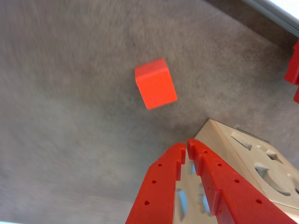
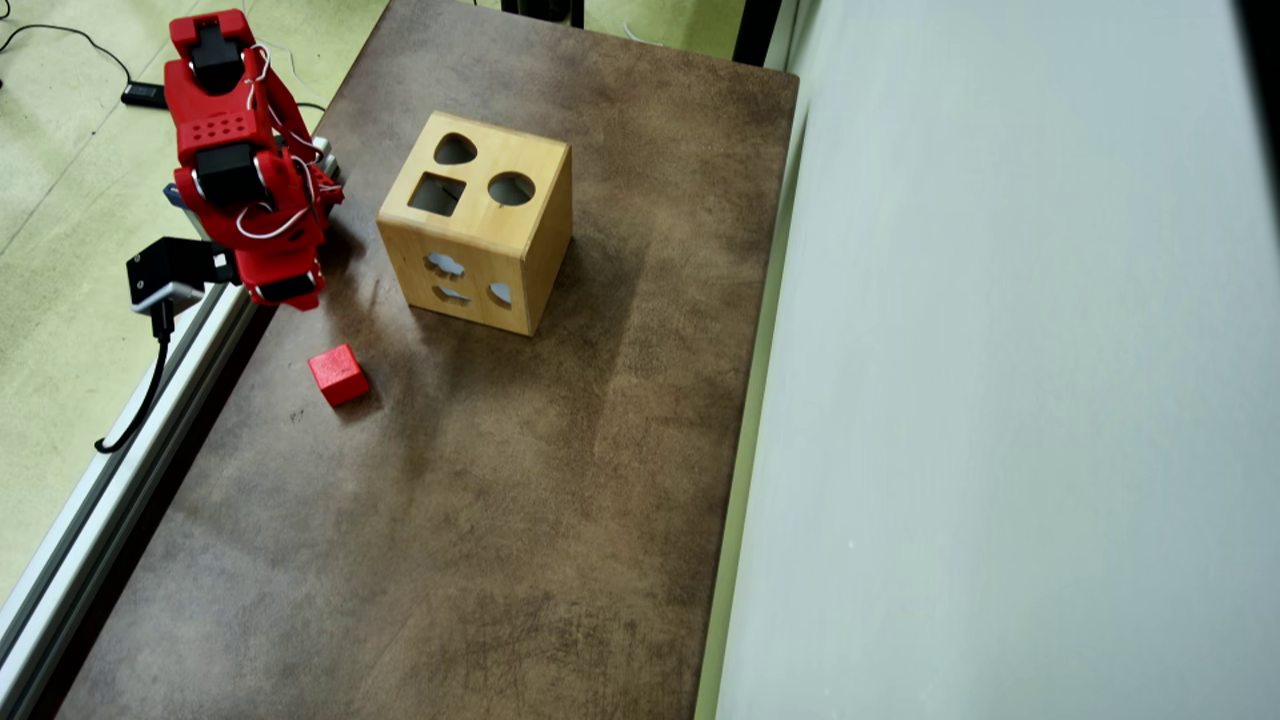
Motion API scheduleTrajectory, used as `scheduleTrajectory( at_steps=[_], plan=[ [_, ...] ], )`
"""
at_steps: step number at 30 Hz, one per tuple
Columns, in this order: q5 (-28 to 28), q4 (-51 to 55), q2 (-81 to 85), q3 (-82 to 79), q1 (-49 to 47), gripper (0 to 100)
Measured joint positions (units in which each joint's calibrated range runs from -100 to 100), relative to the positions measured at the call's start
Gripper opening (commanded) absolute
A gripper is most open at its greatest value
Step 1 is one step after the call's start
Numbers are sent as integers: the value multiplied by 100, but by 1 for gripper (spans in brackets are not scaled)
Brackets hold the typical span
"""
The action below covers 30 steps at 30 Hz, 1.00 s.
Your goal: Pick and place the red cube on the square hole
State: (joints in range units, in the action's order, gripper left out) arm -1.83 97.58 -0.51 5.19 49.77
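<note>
The red cube (image 2: 338,375) lies on the brown table near its left edge, in front of the wooden box (image 2: 480,220) in the overhead view. The square hole (image 2: 437,194) is a dark cut-out in the box's top face. In the wrist view the red cube (image 1: 155,83) sits on the table beyond my gripper (image 1: 186,149), well apart from it. The red fingers meet at their tips, shut on nothing. The red arm (image 2: 245,170) is folded at the table's upper left, and in the overhead view it hides the fingers.
A round hole (image 2: 511,188) and a teardrop hole (image 2: 455,150) share the box top with the square one. The box corner (image 1: 243,158) shows right of my fingers. An aluminium rail (image 2: 120,450) runs along the table's left edge. A pale wall (image 2: 1000,400) bounds the right.
</note>
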Motion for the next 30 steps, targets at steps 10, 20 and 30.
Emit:
scheduleTrajectory(
  at_steps=[10, 20, 30],
  plan=[
    [-1016, 0, -449, 0, 137, 1],
    [-1245, 0, -458, 0, 144, 30],
    [-913, 0, -458, -135, 144, 48]
  ],
)
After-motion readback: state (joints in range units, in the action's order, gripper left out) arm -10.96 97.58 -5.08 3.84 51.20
